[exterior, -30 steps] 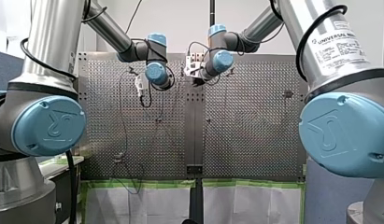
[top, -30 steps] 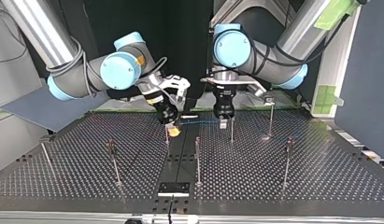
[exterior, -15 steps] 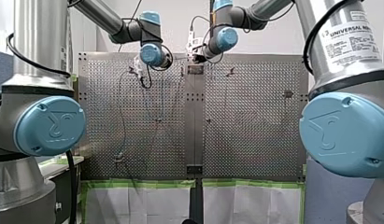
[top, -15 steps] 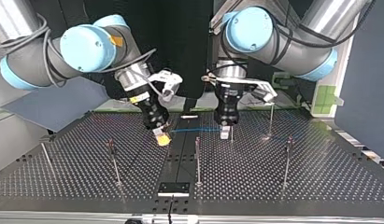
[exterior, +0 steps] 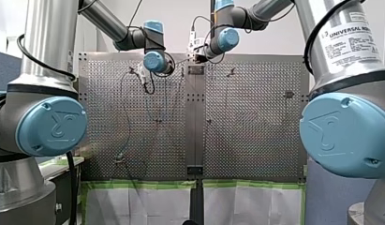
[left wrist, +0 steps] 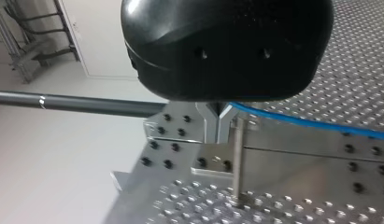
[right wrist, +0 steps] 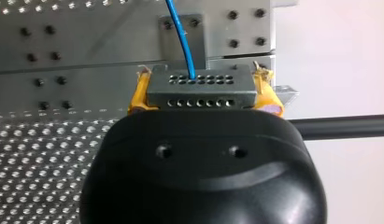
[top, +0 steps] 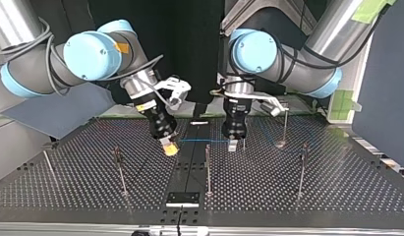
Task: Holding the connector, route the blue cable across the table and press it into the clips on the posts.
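Top view: grips the grey connector (right wrist: 199, 88) between the yellow pads (right wrist: 137, 95) of the right tool (top: 170, 149), at this view's left, low over the counter (top: 298, 201). Sends the blue cable (top: 204, 141) from there in a straight line across the view to the left tool (top: 232, 145), near the middle. Looks closed around the cable there, going by the left wrist view, though half hidden under the black body. Carries the cable on past, toward the view's right. Has a thin post (top: 244, 143) just beside the left tool, on the side toward the connector. Shows the cable lying sideways to that post, close to its top. Puts the left arm nearer, so most likely needs a small push down there to seat the cable in the clip. Cannot make out the clip itself.
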